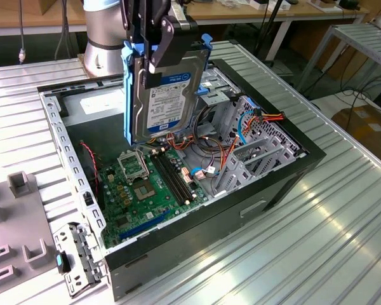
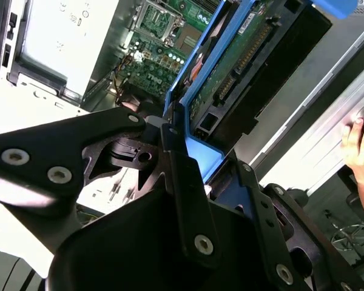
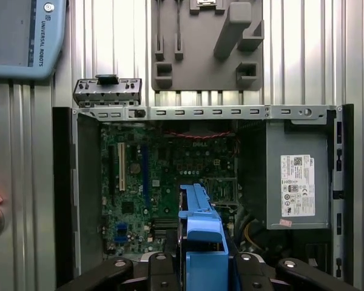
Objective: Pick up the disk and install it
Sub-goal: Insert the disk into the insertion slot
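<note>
A black two-fingered gripper [image 1: 149, 62] on a robot arm was clamped on a flat, rectangular silver-metal disk [image 1: 166, 95] with a white, blue-banded label and blue plastic side rails. The disk hung on edge in the air, label facing the exterior camera, above an open black computer case [image 1: 286, 175]. The case lay on its side on a ribbed silver metal table [image 1: 317, 254]. Beneath the disk, and clear of it, lay a green motherboard [image 1: 136, 190] on the floor of the case. A bare-metal drive cage [image 1: 254, 149] with orange and blue cables stood inside the case toward the exterior view's right, near the disk but apart from it. A grey power-supply box [image 1: 89, 107] with a white sticker sat toward the exterior view's left.

In the second wrist view the gripper [image 2: 206, 160] had its black fingers [image 2: 182, 170] pressed against the blue rail of the disk [image 2: 230, 66], whose green circuit-board underside showed. A person's hand [image 2: 361, 145] lay outside the case.

In the first wrist view the disk [image 3: 200, 227] appeared edge-on over the motherboard [image 3: 139, 176], with the power-supply box [image 3: 294, 176] to one side. A grey plastic fixture block [image 3: 206, 42] rested on the table just beyond the case wall.
</note>
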Robot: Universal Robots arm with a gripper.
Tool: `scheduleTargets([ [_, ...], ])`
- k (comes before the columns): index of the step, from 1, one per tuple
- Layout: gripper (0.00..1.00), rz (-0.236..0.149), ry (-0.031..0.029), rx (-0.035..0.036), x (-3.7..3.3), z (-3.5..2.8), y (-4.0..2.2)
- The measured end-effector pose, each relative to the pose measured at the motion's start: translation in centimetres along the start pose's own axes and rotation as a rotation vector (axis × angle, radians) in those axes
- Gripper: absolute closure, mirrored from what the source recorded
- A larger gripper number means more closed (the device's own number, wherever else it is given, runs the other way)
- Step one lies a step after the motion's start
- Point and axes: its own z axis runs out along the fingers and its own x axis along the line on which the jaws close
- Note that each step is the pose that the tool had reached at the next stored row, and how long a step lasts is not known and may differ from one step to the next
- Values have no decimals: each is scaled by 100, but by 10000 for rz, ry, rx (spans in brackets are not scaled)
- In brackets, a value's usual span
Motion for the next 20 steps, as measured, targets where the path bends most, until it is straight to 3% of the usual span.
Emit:
scheduleTargets([
  [13, 63, -1, 1, 0, 18, 1, -1],
  [20, 63, 0, 0, 1, 85, 2, -36],
])
